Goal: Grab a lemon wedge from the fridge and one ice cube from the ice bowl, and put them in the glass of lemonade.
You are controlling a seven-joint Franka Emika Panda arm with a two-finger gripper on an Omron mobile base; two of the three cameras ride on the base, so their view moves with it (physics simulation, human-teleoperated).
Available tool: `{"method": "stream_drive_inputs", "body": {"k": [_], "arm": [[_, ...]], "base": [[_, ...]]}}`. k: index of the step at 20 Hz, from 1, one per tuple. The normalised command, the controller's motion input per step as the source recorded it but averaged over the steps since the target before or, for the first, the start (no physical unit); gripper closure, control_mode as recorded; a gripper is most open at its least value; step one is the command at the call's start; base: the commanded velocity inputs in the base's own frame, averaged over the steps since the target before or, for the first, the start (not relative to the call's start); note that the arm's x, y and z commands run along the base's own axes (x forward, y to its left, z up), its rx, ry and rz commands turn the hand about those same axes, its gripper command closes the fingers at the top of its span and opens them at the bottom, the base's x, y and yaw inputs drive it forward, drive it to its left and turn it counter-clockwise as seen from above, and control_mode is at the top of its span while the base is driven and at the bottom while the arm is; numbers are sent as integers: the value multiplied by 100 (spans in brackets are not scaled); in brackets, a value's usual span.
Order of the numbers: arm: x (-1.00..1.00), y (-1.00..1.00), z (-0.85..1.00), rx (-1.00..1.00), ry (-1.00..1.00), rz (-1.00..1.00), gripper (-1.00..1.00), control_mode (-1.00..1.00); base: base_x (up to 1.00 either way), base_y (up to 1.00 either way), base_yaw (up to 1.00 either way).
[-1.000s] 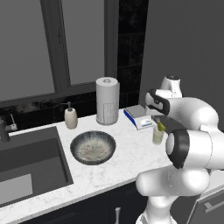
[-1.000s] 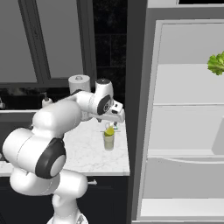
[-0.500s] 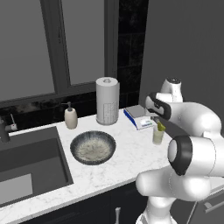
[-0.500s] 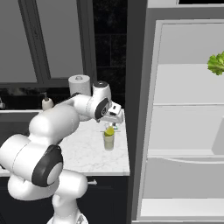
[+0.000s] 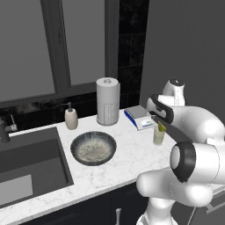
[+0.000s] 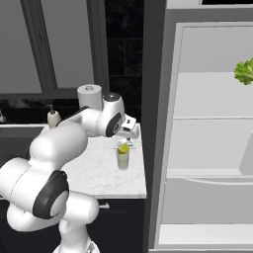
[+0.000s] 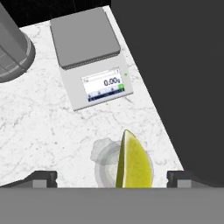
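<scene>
Hovering above the glass of lemonade, your gripper hangs with its fingers spread wide and nothing between them; in the hand view the two dark fingertips sit far apart at either side of the glass. You can see the lemon wedge standing upright in the tumbler, its pointed end up and its yellow-green rind turned to the right; from the right base camera it shows as a small yellow spot at the rim, and from the left as a sliver atop the drink. The glass stands on the white marble counter near its right end, just in front of a small digital scale with a grey platform and a lit display. Left of the scale you have the paper towel roll, then a beige soap dispenser by the window. The ice bowl, dark and speckled with a whitish inside, sits well apart from the glass, between it and the dark sink. To the right of the counter, the fridge stands open, white shelves showing, with a frilly green leafy vegetable on an upper shelf.
</scene>
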Motion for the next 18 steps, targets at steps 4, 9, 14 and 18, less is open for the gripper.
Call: {"method": "stream_drive_inputs", "body": {"k": [4,9,14,18], "arm": [[0,0,12,0,-7,0,-100,-100],[0,0,16,0,-7,0,-100,-100],[-1,0,25,1,-7,0,-100,-100],[-12,0,22,2,-8,0,-100,-100]], "base": [[0,0,0],[0,0,0],[0,0,0],[0,0,0]]}}
